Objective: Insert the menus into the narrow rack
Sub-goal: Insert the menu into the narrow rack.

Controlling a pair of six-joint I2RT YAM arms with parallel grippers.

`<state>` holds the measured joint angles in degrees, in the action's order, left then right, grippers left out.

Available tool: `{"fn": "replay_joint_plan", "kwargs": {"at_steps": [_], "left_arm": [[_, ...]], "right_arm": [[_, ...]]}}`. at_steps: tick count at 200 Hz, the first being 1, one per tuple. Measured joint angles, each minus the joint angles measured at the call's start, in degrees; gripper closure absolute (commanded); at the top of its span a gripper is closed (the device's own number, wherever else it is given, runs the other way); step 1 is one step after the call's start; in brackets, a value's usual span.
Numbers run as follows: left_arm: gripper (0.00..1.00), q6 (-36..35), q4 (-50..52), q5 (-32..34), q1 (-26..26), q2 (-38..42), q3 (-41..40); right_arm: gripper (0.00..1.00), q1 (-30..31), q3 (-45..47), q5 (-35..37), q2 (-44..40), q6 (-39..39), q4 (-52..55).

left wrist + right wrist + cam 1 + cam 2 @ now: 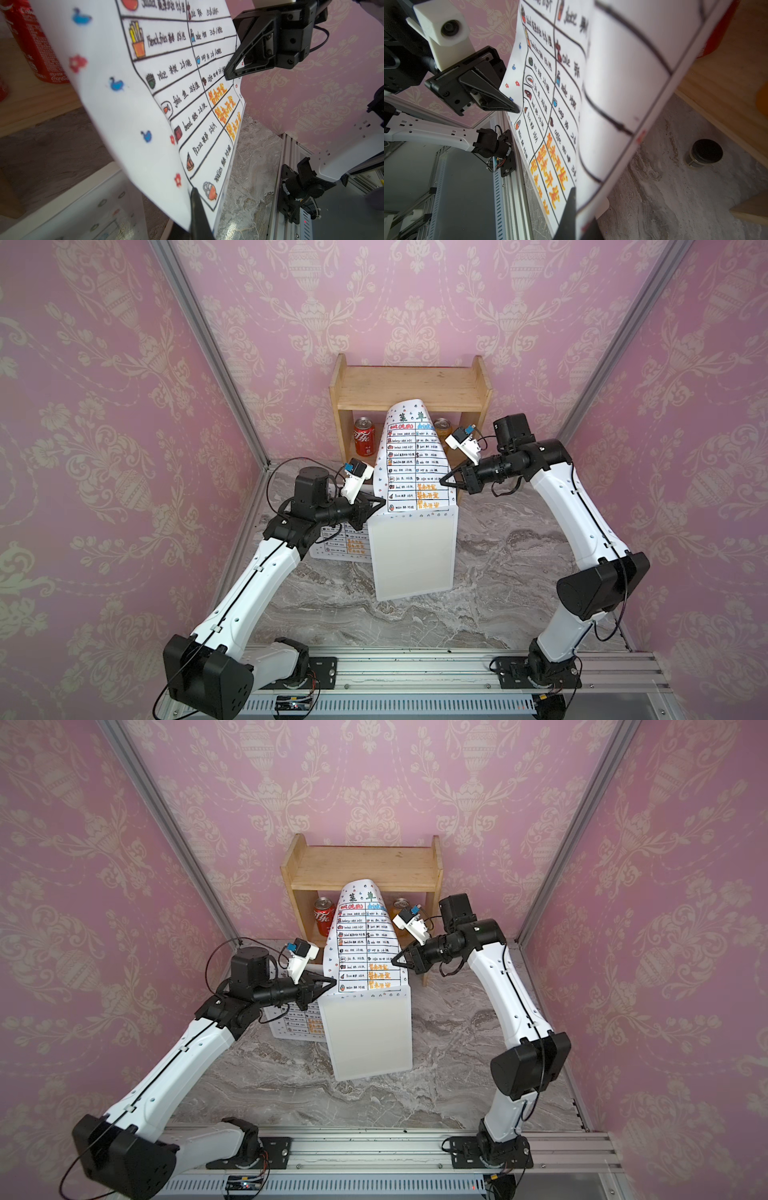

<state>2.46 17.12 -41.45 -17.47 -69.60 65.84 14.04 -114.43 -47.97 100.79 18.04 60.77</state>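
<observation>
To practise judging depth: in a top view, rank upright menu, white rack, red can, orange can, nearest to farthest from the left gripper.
1. Upright menu: its edge held by the left gripper.
2. White rack: just beneath.
3. Red can: behind, left end of the wooden shelf.
4. Orange can: farthest, beyond the menu.

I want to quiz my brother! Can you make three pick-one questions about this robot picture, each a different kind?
1. Where, by the white rack, is the second menu?
A) inside it
B) on the table beside it
C) on top of it

2. What colour is the cola can in the wooden shelf?
A) blue
B) green
C) red

3. What are the left gripper and right gripper doing?
A) both shut on the upright menu
B) both open
C) holding cans

B: lies flat there. C: red body, white lettering. A: each pinches a side edge.
</observation>
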Motion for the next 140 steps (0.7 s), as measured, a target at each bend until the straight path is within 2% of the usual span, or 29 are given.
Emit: {"fn": "replay_joint_plan", "kwargs": {"at_steps": [44,73,140], "left_arm": [[0.51,0.4,0.3,0.3,0.0,1.6,-0.5],[0.48,-0.4,1.2,0.7,0.0,0.7,1.4],[0.48,-3.8,2.2,1.6,0.0,-9.2,14.7]], "right_arm": [[0.93,0.0,0.9,0.1,0.0,0.0,-0.6],[0.93,0.2,1.9,0.5,-0.3,0.0,-1.0],[0.93,0.4,2.9,1.2,-0.6,0.0,-1.6]]}}
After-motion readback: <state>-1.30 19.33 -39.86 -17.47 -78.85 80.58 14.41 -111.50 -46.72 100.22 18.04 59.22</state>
